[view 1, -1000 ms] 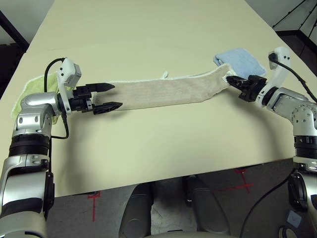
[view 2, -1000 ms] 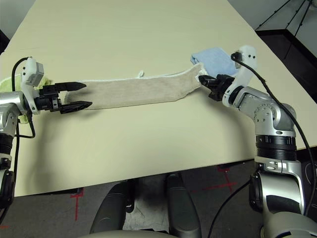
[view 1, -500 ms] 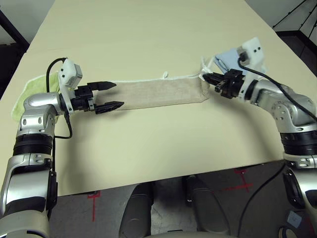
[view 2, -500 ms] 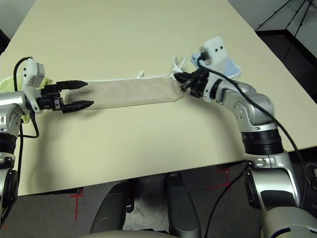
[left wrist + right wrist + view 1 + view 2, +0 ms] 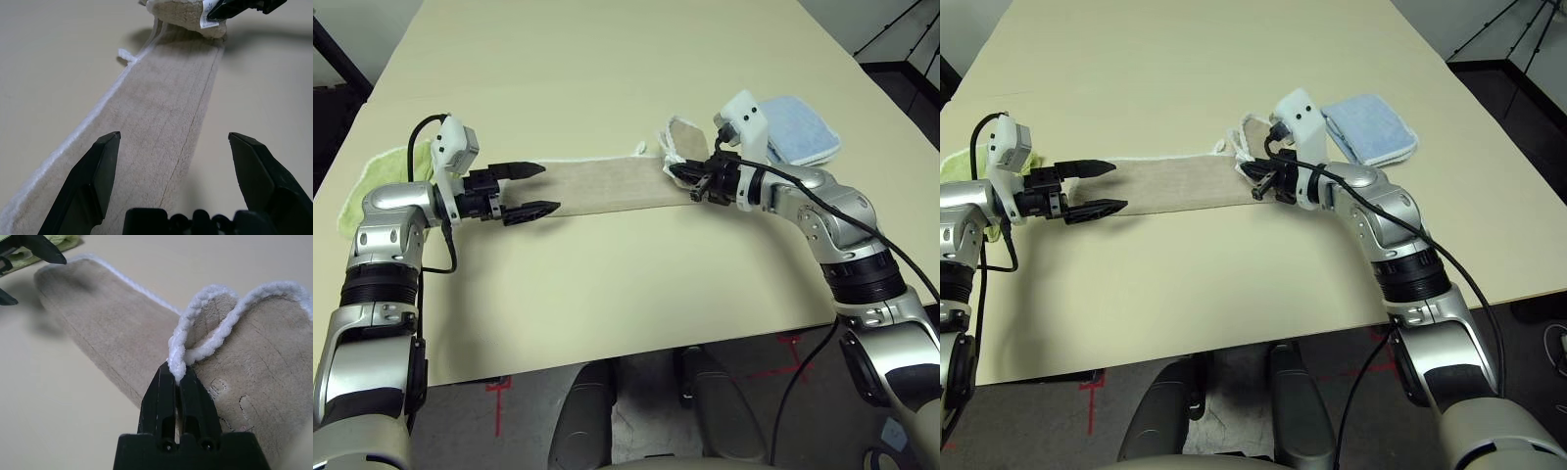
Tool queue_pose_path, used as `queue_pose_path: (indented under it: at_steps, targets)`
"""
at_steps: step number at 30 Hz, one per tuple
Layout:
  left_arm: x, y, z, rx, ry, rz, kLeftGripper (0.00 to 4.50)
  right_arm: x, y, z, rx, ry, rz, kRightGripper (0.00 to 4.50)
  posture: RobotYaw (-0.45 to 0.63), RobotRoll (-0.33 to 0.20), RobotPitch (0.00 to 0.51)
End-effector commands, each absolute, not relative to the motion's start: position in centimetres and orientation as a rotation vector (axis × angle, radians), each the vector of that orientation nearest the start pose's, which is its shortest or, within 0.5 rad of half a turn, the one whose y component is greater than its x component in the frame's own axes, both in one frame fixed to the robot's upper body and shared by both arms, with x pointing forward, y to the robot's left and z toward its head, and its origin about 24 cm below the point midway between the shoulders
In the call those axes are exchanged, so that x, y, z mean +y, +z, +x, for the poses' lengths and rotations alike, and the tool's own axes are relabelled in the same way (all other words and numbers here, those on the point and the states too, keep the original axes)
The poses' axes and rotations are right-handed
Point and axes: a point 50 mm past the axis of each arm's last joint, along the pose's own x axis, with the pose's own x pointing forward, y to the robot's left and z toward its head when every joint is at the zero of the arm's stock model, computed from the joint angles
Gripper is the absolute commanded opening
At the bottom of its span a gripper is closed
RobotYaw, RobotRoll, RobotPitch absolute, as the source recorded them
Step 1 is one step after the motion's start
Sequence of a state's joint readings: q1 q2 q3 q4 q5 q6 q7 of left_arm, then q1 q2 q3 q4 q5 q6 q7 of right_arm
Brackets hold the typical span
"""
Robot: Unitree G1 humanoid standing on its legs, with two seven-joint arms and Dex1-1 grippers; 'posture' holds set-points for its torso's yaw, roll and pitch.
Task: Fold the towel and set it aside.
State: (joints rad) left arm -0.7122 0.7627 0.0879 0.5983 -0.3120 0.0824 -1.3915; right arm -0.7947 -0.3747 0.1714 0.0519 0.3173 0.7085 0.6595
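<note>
The towel [image 5: 607, 186] lies as a long beige strip across the tabletop [image 5: 607, 59], stretched between the two sets of fingers. The right gripper [image 5: 677, 173] has its fingers pressed together on the towel's white stitched edging at one end, and that end is lifted off the tabletop and curled back over the strip, its underside turned up just behind the fingers. In the right wrist view the edging bunches into two small arches right at the fingertips [image 5: 175, 377], with the rest of the strip running away beyond them toward the other gripper. A small white tag [image 5: 205, 18] hangs from the lifted end, right by the right fingers.

The left gripper [image 5: 540, 188] has its fingers spread wide, holding nothing. They point along the strip at its opposite end, one finger over it and the other beyond its near edge; whether they touch the cloth I cannot tell. A small white loop [image 5: 639, 149] sticks out from the strip's far edge, between the two grippers and nearer the right one.

A lime-green towel [image 5: 372, 181] lies behind the left fingers at the tabletop's edge. A folded light blue towel [image 5: 798, 127] rests just behind the right fingers, apart from the beige one.
</note>
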Motion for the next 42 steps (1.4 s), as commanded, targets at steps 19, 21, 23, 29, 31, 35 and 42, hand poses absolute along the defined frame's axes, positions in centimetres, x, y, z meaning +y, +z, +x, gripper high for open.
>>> queue_pose_path:
  at_steps: [19,21,23,29,31,35,42]
  targets:
    - [26.6,18.8,32.6,0.098,-1.099,0.351,4.5,-5.4,16.9,34.4,0.154,1.018,-0.286,0.28,-0.01,0.0,0.198]
    - [26.5,18.9,32.6,0.098,-1.101,0.352,4.5,-5.3,16.6,34.5,0.164,1.019,-0.295,0.8,-0.01,0.0,0.198]
    - [26.5,18.9,32.7,0.099,-1.101,0.353,4.5,-5.2,16.7,34.6,0.156,1.028,-0.298,1.44,-0.01,0.0,0.198]
    - [26.5,18.9,32.7,0.105,-1.099,0.355,4.5,-5.2,18.3,33.7,0.046,1.223,-0.284,3.56,-0.01,0.0,0.196]
    - [26.6,18.9,32.8,0.107,-1.098,0.354,4.5,-5.8,18.9,33.5,0.014,1.265,-0.31,4.21,-0.02,0.0,0.194]
    - [26.5,18.9,32.9,0.105,-1.099,0.353,4.5,-7.0,20.4,33.5,-0.099,1.301,-0.319,4.48,-0.02,0.0,0.193]
    - [26.3,19.0,32.9,0.093,-1.1,0.333,4.5,-12.3,21.1,35.4,-0.236,1.21,-0.34,4.48,-0.02,0.0,0.194]
